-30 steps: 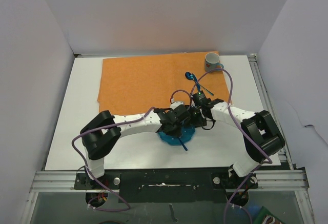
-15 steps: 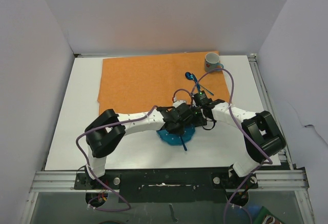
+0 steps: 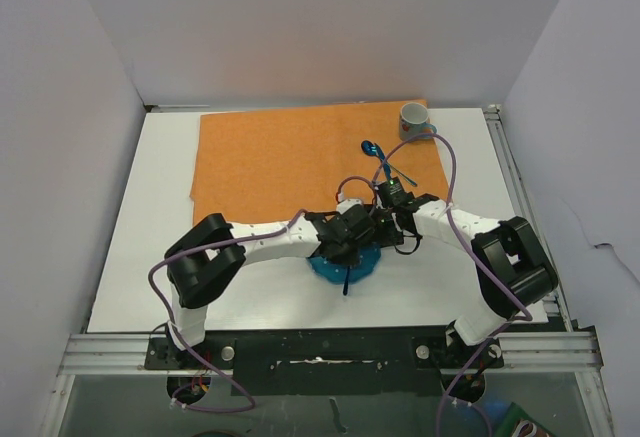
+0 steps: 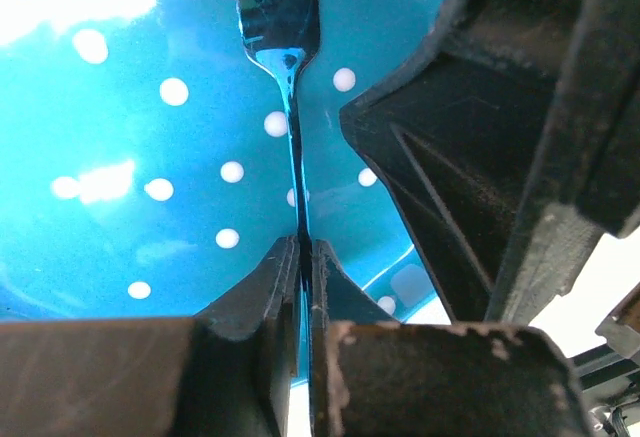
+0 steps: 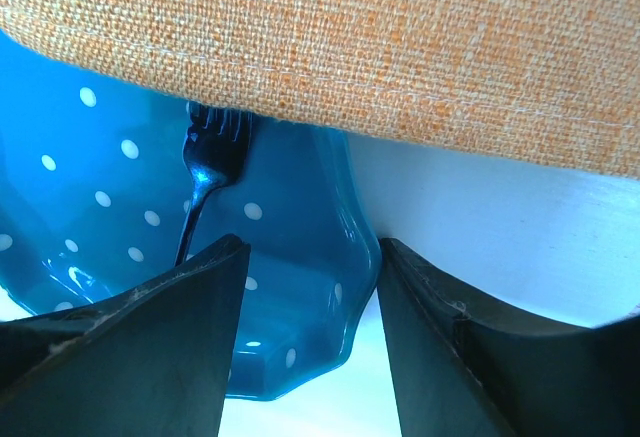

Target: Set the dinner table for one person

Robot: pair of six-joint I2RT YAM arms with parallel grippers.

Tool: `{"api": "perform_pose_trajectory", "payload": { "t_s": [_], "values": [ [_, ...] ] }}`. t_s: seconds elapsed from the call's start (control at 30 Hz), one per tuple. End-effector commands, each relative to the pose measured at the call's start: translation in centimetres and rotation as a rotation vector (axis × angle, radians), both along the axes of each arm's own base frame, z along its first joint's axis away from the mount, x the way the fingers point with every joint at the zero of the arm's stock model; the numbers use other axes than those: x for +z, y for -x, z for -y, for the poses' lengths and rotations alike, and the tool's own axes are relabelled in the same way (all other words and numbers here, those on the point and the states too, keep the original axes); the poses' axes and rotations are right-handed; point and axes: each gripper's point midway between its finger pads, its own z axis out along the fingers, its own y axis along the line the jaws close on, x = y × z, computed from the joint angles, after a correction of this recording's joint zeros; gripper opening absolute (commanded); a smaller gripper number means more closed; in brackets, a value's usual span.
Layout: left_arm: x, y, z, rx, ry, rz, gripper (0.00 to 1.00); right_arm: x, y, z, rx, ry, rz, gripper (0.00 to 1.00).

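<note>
A blue plate with white dots (image 3: 324, 269) lies on the white dinner table (image 3: 150, 217), at the near edge of the orange cloth (image 3: 290, 157). My left gripper (image 4: 300, 247) is shut on the handle of a dark blue fork (image 4: 290, 57), whose tines lie over the plate (image 4: 150, 137). In the top view the fork handle (image 3: 345, 283) sticks out toward the near side. My right gripper (image 5: 310, 247) is open and straddles the plate's rim (image 5: 350, 257), just below the cloth edge (image 5: 400, 47). The fork (image 5: 205, 172) shows there too.
A grey mug (image 3: 413, 119) stands on the cloth's far right corner. A blue spoon (image 3: 371, 149) and another thin utensil (image 3: 402, 173) lie on the cloth behind the grippers. Both arms meet over the plate, close together.
The fork handle has swung from pointing near-right to pointing straight toward the near edge. The left gripper shifted slightly with it. The right arm barely moved.
</note>
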Motion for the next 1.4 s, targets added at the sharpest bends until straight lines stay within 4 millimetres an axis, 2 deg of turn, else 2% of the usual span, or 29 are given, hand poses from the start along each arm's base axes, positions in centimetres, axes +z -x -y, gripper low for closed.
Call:
{"api": "perform_pose_trajectory", "payload": {
  "t_s": [0.0, 0.13, 0.37, 0.47, 0.6, 0.73, 0.87, 1.1, 1.37],
  "values": [
    [-0.2, 0.4, -1.8, 0.001, -0.08, 0.02, 0.0, -1.6, 1.4, 1.2, 0.01, 0.067, -0.041, 0.55],
    [1.7, -0.9, -3.1, 0.057, -0.139, 0.102, 0.0, -1.8, 1.4, 1.2, 0.011, 0.069, -0.044, 0.55],
    [7.9, -5.6, -9.3, 0.233, -0.361, 0.348, 0.0, -2.0, 1.5, 1.3, 0.012, 0.073, -0.05, 0.55],
    [9.5, -7.2, -10.8, 0.266, -0.34, 0.351, 0.0, -2.0, 1.6, 1.3, 0.017, 0.077, -0.05, 0.55],
    [12.0, -8.3, -11.5, 0.28, -0.284, 0.381, 0.0, -2.1, 1.7, 1.5, 0.016, 0.082, -0.053, 0.55],
    [13.5, -9.3, -12.9, 0.301, -0.241, 0.368, 0.0, -2.3, 1.7, 1.5, 0.02, 0.083, -0.057, 0.55],
    [14.7, -9.4, -13.7, 0.299, -0.174, 0.352, 0.0, -2.3, 1.8, 1.5, 0.019, 0.082, -0.056, 0.55],
    [16.9, -9.5, -15.7, 0.33, -0.158, 0.36, 0.0, -1.9, 1.4, 1.2, 0.024, 0.078, -0.052, 0.55],
    [22.7, -7.4, -13.8, 0.253, 0.057, 0.368, 0.0, -2.1, 1.0, 1.2, 0.028, 0.089, -0.056, 0.55]
  ]
}}
